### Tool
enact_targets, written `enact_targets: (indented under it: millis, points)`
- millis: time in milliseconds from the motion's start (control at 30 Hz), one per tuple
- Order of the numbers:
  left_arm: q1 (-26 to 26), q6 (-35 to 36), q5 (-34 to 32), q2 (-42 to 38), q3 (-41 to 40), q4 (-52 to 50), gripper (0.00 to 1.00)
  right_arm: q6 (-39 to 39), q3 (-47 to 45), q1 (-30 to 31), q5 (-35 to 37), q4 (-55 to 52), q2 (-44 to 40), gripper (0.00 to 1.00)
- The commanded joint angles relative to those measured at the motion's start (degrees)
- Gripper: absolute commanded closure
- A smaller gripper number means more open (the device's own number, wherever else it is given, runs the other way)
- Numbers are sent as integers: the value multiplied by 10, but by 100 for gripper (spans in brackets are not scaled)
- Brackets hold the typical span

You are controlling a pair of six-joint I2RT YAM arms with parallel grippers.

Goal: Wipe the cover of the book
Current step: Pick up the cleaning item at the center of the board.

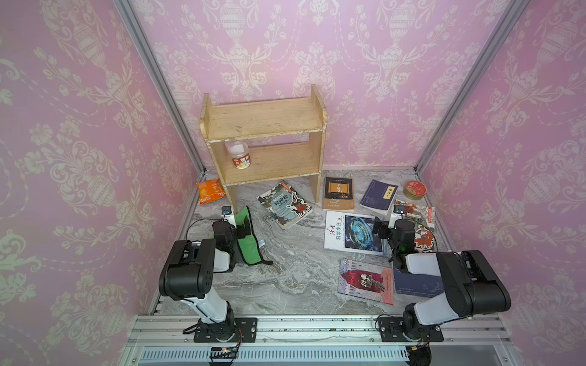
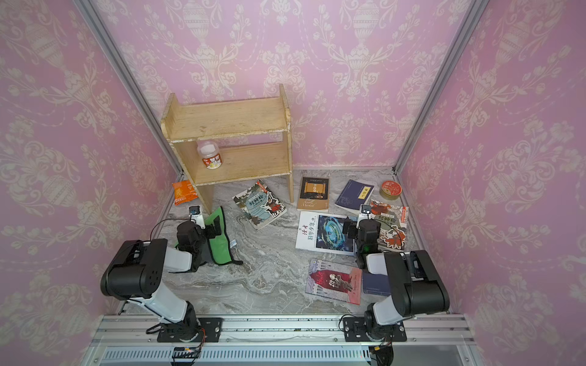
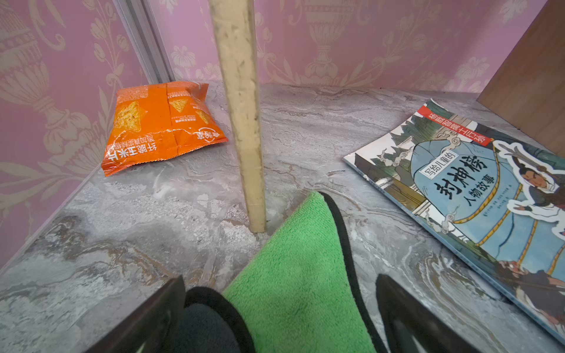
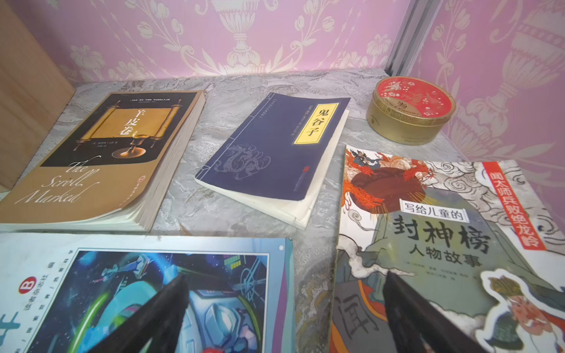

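Got a white-capped plastic jar (image 1: 237, 155) on the lower board of the wooden shelf (image 1: 266, 117), round gold tin (image 1: 414, 189) lidded. Left jaws wide open over the green microfibre cloth (image 1: 253, 247) on the marble tabletop (image 1: 301, 279); right jaws open, empty, above the white-and-blue book (image 1: 352, 233).

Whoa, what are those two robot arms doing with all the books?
They are meant to wipe a book cover, but no wiping has begun. The left hand is open over the green cloth lying on the table, not gripping it yet. The right hand is open too and holds nothing; it hangs above the space magazine and a picture book.
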Motion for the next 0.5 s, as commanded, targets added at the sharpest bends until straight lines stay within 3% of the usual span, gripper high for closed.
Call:
enact_targets:
  millis: [0, 67, 267, 467]
  points:
    - [-14, -2, -33, -9, -1, -14, 1, -4, 9, 0, -4, -3, -4, 0]
    - [-30, 12, -60, -8, -1, -11, 1, -4, 8, 0, -4, -3, -4, 0]
    - [-27, 10, -55, -8, 0, -12, 1, -3, 12, -3, -11, -9, -3, 0]
    - [-21, 5, -45, -8, 0, -12, 1, -13, 25, -18, -79, -32, -4, 0]
